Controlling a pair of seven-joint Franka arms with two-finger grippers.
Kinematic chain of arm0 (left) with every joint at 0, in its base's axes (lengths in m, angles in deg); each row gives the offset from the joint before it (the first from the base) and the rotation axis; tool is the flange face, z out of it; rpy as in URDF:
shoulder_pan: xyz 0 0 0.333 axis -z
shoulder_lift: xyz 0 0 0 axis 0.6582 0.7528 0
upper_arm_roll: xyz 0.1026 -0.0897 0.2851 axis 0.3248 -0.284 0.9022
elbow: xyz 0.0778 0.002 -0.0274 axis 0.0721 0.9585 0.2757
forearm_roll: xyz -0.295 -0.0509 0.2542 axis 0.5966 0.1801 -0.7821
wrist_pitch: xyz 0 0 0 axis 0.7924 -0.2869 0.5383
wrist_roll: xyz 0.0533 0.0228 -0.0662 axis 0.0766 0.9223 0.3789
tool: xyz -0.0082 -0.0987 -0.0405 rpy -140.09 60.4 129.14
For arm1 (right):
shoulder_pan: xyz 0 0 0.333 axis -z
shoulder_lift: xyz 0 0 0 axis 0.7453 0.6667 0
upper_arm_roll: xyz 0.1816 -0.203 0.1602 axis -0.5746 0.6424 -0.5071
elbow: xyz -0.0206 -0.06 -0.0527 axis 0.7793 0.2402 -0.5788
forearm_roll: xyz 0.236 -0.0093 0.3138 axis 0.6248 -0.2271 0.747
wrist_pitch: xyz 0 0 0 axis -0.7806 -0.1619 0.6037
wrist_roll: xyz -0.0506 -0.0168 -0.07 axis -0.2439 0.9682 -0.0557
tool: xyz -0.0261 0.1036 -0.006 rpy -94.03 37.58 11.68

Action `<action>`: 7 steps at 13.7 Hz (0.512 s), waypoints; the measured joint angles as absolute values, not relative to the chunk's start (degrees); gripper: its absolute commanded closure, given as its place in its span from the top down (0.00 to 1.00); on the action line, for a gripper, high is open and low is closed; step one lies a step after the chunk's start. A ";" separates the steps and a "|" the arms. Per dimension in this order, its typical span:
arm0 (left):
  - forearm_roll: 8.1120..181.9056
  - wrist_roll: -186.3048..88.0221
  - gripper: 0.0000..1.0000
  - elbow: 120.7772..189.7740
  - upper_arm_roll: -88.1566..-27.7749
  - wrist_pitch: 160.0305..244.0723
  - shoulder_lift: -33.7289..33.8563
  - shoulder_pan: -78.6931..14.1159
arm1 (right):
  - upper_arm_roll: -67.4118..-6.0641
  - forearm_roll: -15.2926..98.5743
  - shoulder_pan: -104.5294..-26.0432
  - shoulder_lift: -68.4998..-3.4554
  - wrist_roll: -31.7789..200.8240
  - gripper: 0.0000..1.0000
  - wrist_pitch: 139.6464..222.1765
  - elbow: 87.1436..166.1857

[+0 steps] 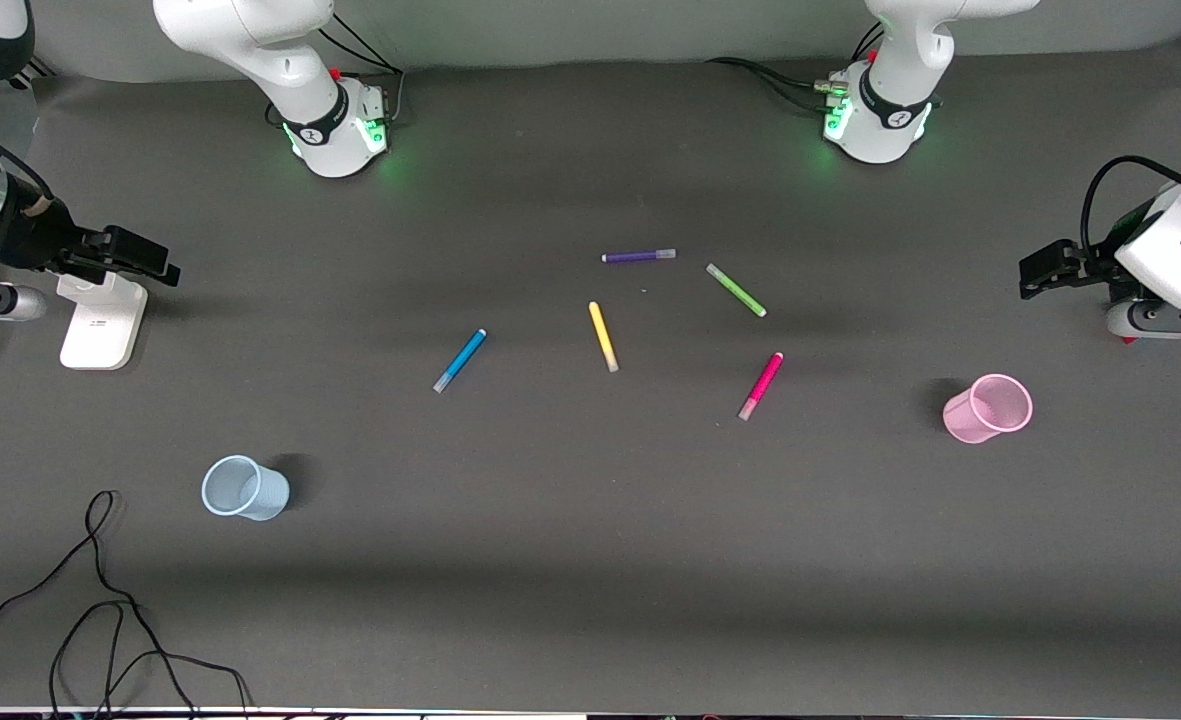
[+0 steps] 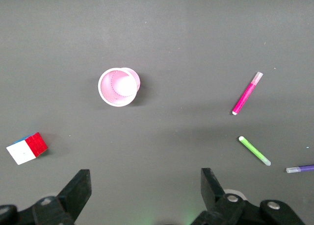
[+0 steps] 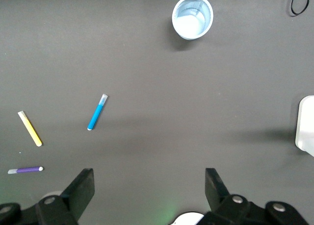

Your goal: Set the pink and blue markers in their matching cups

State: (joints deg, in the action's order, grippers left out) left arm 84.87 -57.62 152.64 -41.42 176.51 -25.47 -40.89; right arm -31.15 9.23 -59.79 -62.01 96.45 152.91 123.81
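Note:
The blue marker (image 1: 460, 360) and the pink marker (image 1: 760, 386) lie flat mid-table. The pale blue cup (image 1: 250, 492) stands upright and empty toward the right arm's end, nearer the front camera than the blue marker. The pale pink cup (image 1: 970, 418) stands upright and empty toward the left arm's end. My right gripper (image 1: 165, 266) is open and empty, raised at its end of the table; its wrist view shows its gripper (image 3: 149, 178), the blue marker (image 3: 97, 112) and the blue cup (image 3: 192, 17). My left gripper (image 1: 1035, 272) is open and empty, raised at its end; its wrist view shows its gripper (image 2: 145, 181), the pink marker (image 2: 247, 93) and the pink cup (image 2: 119, 87).
A purple marker (image 1: 638, 256), a green marker (image 1: 736, 290) and a yellow marker (image 1: 603, 336) lie among the two task markers. A white stand (image 1: 103, 320) sits under the right gripper. A black cable (image 1: 100, 600) loops at the front corner. A coloured cube (image 2: 27, 148) lies near the pink cup.

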 measured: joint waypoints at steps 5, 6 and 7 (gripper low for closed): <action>85.01 -58.22 0.99 152.65 -42.45 176.51 -25.36 -37.70 | -31.23 9.35 -60.38 -61.60 96.92 1.00 150.67 123.08; 85.05 -59.53 0.99 152.66 -43.01 176.51 -25.23 -36.70 | -31.26 9.39 -60.64 -61.50 97.11 1.00 150.16 123.08; 85.14 -61.97 0.99 152.68 -43.67 176.51 -25.08 -35.67 | -31.27 9.43 -61.09 -61.39 97.47 1.00 149.84 123.08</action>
